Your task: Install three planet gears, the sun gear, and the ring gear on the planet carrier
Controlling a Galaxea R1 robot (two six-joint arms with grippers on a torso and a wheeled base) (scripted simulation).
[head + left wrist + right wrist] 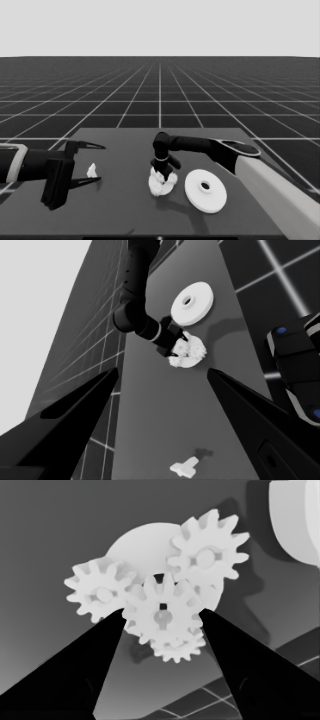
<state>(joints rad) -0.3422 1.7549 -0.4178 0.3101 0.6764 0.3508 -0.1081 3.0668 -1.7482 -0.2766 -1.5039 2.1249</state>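
Note:
The smaller round part, the planet carrier (pixel 161 187) (pixel 145 545), lies at the table's middle. Three planet gears (pixel 102 594) (pixel 207 557) (pixel 177 647) sit on it around a fourth gear, the sun gear (pixel 162 614), at the centre. My right gripper (pixel 162 175) (pixel 162 612) reaches down onto this cluster, and its fingertips touch the sun gear's teeth on both sides. Just right of the cluster the larger round part, the ring gear (pixel 205 190) (pixel 192 302), lies flat. My left gripper (pixel 100 162) (pixel 163 371) waits open over the table's left end.
A thin white piece (pixel 91 170) (pixel 184 466) lies on the table between the left gripper's fingers, not held. Dark machinery with blue lights (pixel 295 365) shows at the edge of the left wrist view. The right arm's pale grey part (pixel 280 190) fills the lower right corner.

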